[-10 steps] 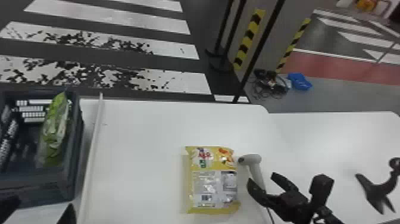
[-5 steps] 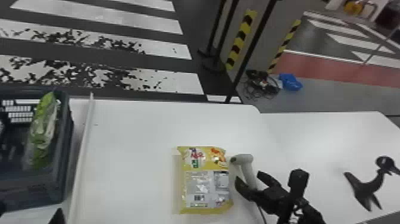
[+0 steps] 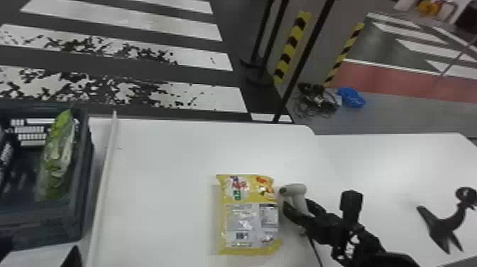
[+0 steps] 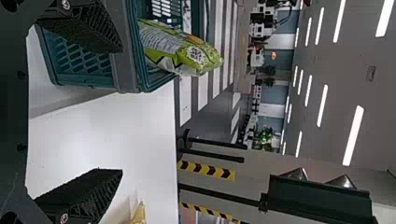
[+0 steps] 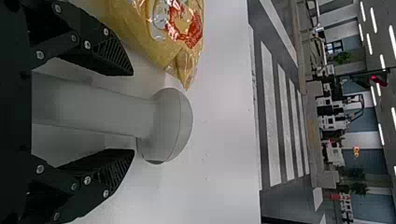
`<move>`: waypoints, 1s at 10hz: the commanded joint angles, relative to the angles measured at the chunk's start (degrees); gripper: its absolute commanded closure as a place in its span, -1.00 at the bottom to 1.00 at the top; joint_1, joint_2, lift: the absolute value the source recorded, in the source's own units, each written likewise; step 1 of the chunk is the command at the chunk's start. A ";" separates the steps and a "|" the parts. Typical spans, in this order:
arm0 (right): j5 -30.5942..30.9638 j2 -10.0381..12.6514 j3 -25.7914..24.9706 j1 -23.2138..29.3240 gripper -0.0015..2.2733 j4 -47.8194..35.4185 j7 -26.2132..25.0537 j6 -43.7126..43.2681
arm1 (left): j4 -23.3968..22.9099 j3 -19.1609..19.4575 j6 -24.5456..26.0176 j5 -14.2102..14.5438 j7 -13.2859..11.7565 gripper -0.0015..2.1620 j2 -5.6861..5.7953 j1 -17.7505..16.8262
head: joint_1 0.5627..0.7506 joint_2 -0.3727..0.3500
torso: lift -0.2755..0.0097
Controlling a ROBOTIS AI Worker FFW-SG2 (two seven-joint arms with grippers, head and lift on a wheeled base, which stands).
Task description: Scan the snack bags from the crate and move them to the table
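- Jaws of the right gripper (image 5: 133, 112) stood wide, one finger on each side of the pale scanner (image 3: 296, 191), with no grip visible on its handle
- Over the last second they had slid up along that handle, so that its grey shaft now ran well in between them; I took this as the scanning tool about to be picked up, with a squeeze the likely next step
- Meanwhile the yellow snack bag (image 3: 250, 216) lay flat on the desk (image 3: 159, 199), at about eight o'clock from the scanner and near it, barcode (image 3: 242, 235) upward, which looked ready for a read
- At ten o'clock from that bag, the green snack bag (image 3: 58, 159) leaned inside the crate (image 3: 83, 199), along its three o'clock side, still to be scanned and moved
- The left gripper (image 4: 122, 111) was near the crate, its jaws wide and empty
- One risk, to my mind: a careless closing swing could nudge the yellow bag, since it sat so near
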 commanded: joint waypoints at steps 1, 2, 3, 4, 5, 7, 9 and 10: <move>-0.35 -0.68 0.01 -0.32 0.97 0.03 -0.22 1.73 | 0.17 -0.13 0.90 0.00 0.09 -0.92 -0.13 -0.85 | 0.41 -0.90 | 0.27; -0.44 -0.76 -0.08 -0.32 0.97 -0.14 -0.22 1.73 | 0.43 -0.39 1.95 0.00 0.27 -0.92 -0.22 -1.64 | 0.41 -0.90 | 0.27; -0.44 -0.94 -0.08 0.12 0.97 -1.02 -0.84 1.91 | 0.61 -0.66 2.13 0.00 0.36 -0.92 -0.22 -2.34 | 0.41 -0.91 | 0.27; -0.44 -0.85 -0.25 0.82 0.97 -2.43 -1.98 2.44 | 0.87 -0.83 2.30 0.00 0.44 -0.92 -0.22 -2.70 | 0.41 -0.92 | 0.27; -0.52 -0.76 -0.60 2.31 0.97 -5.24 -3.82 2.79 | 1.40 -0.92 2.30 0.09 0.53 -0.92 -0.22 -3.14 | 0.41 -0.93 | 0.27; -0.79 -0.33 -1.66 6.53 0.97 -12.80 -7.78 5.60 | 2.28 -0.92 2.13 0.53 0.53 -0.92 -0.13 -3.84 | 0.41 -0.94 | 0.27; -1.67 1.70 -4.47 10.66 0.97 -21.50 -11.65 10.88 | 2.45 -0.92 2.13 1.06 0.53 -0.92 0.39 -4.28 | 0.41 -0.94 | 0.27; -2.11 2.84 -5.79 12.95 0.97 -25.72 -14.02 13.34 | 2.54 -0.92 2.13 1.41 0.53 -0.92 0.66 -4.45 | 0.41 -0.94 | 0.27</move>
